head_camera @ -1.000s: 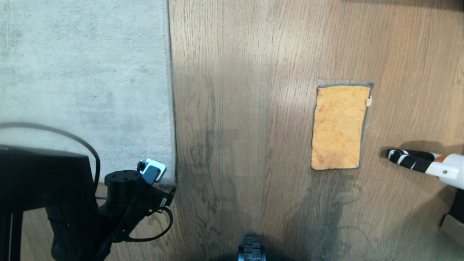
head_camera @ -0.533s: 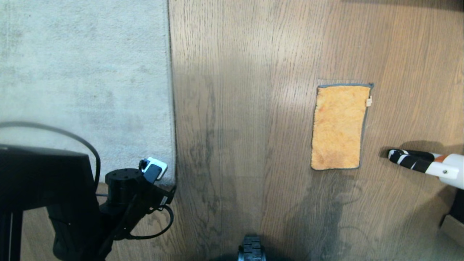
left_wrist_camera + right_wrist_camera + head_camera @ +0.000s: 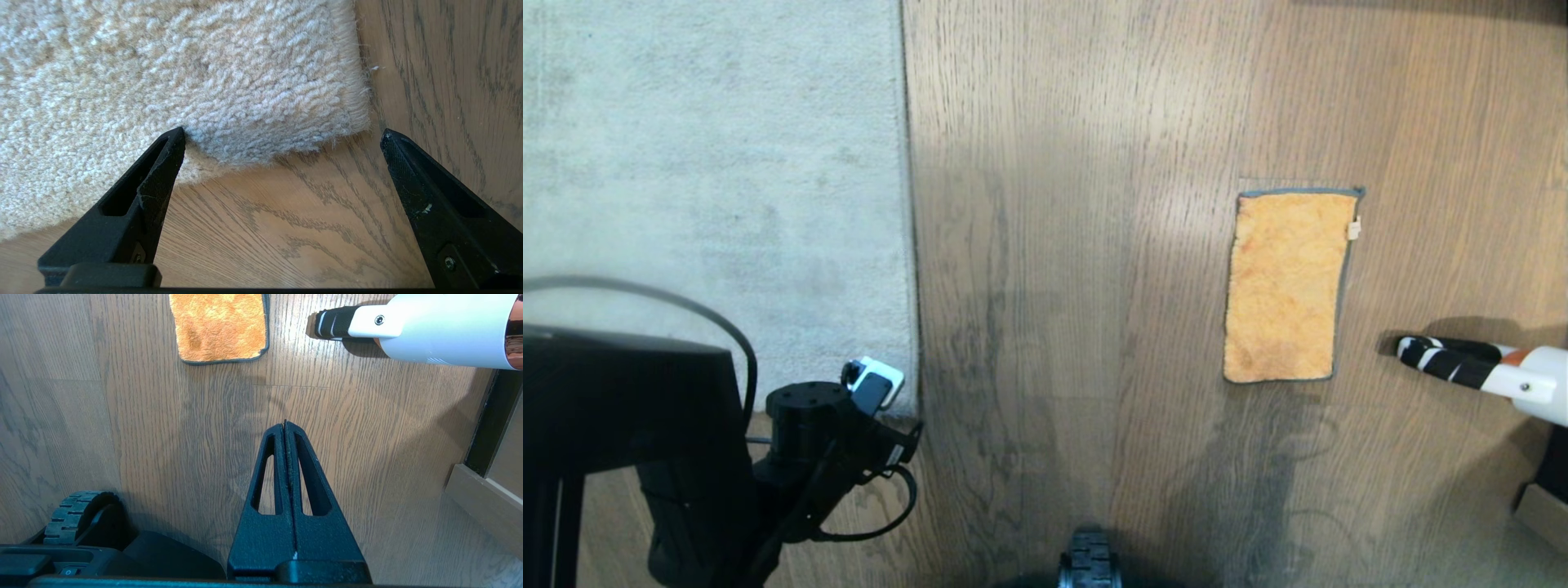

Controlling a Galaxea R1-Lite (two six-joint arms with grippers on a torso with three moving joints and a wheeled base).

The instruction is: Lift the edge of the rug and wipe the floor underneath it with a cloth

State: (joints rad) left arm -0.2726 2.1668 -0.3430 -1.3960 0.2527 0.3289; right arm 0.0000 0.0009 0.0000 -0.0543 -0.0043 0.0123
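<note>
The rug edge [image 3: 908,204] runs straight down the head view to a square corner [image 3: 347,118], which lies on the floor [image 3: 1078,245]. My left gripper [image 3: 282,131] is open wide right at that corner. One fingertip [image 3: 173,143] rests against the pile and the other [image 3: 394,147] is over bare planks beyond the corner. Nothing is held. In the head view the left arm [image 3: 825,441] covers the fingers. The orange cloth [image 3: 1286,286] lies flat on the floor to the right, also seen as the cloth [image 3: 220,326] ahead of my shut, empty right gripper [image 3: 285,424].
A white tool with a black-and-white striped tip [image 3: 1478,371] lies right of the cloth. The base wheel [image 3: 1088,563] shows at the near edge. A dark gap and pale skirting [image 3: 482,498] bound the floor at the far right.
The left arm has crept very slightly rightward by the rug corner. The cloth, the tool and the right arm are where they were.
</note>
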